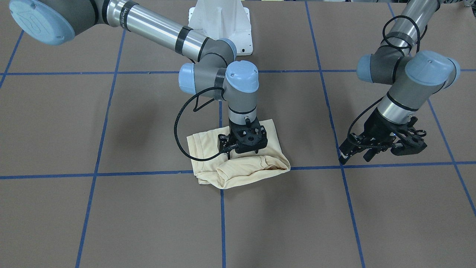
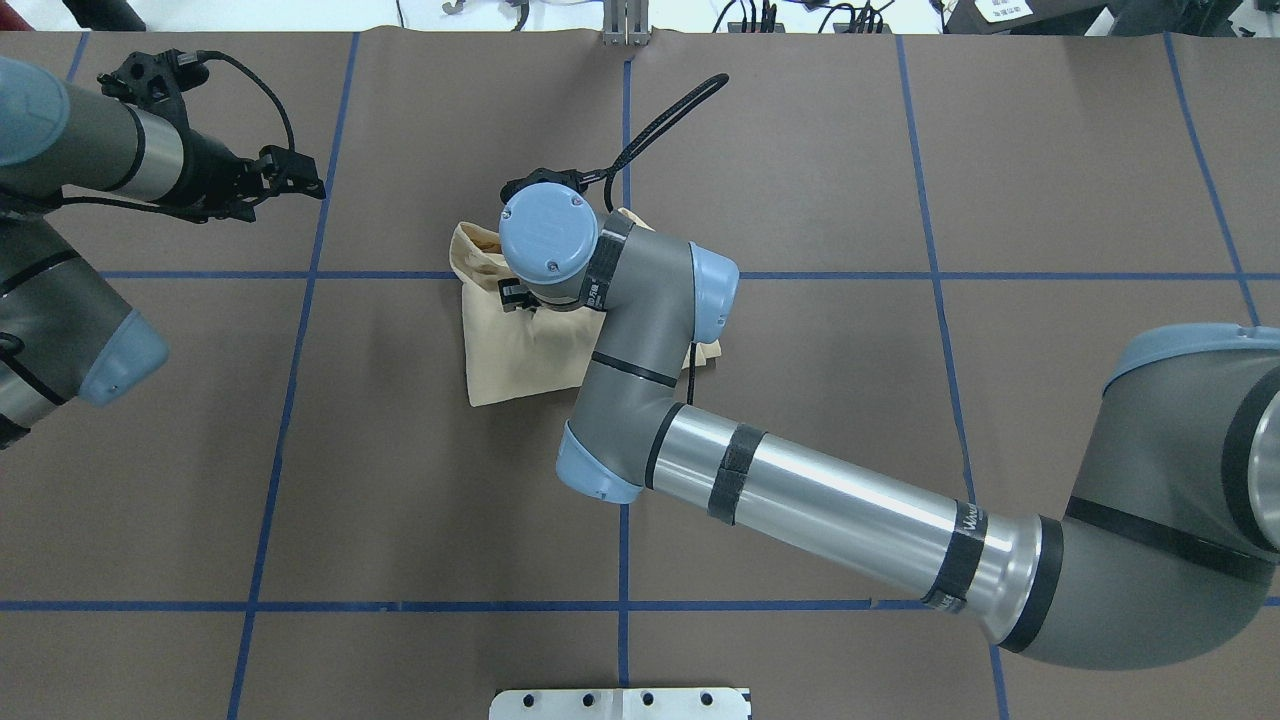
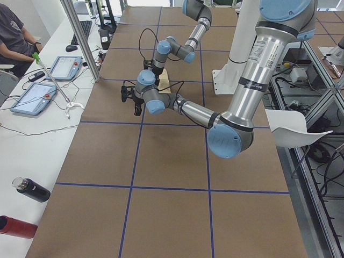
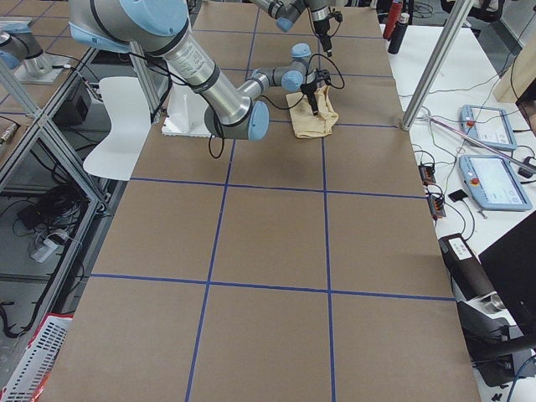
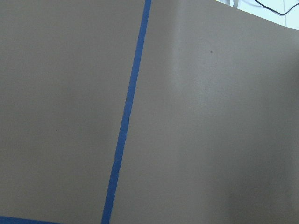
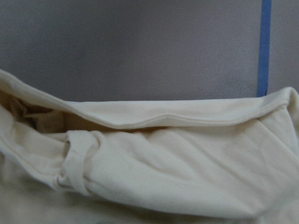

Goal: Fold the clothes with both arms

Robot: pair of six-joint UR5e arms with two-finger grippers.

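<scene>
- Resting folded on the table (image 1: 148, 223), the T-shirt (image 1: 241, 171) lies under the right gripper (image 1: 241, 152); its jaws are parted.
- Left gripper (image 1: 357, 158) hovers well apart, fingers spread, holding nothing.

A: Which arm is at the shirt (image 4: 306, 126)?
B: The near right arm (image 4: 201, 75), stretched across the taped brown desk (image 4: 268, 243), pincer (image 4: 315, 107) pointing down over the folded cream cloth; left arm (image 4: 283, 17) beyond.
</scene>
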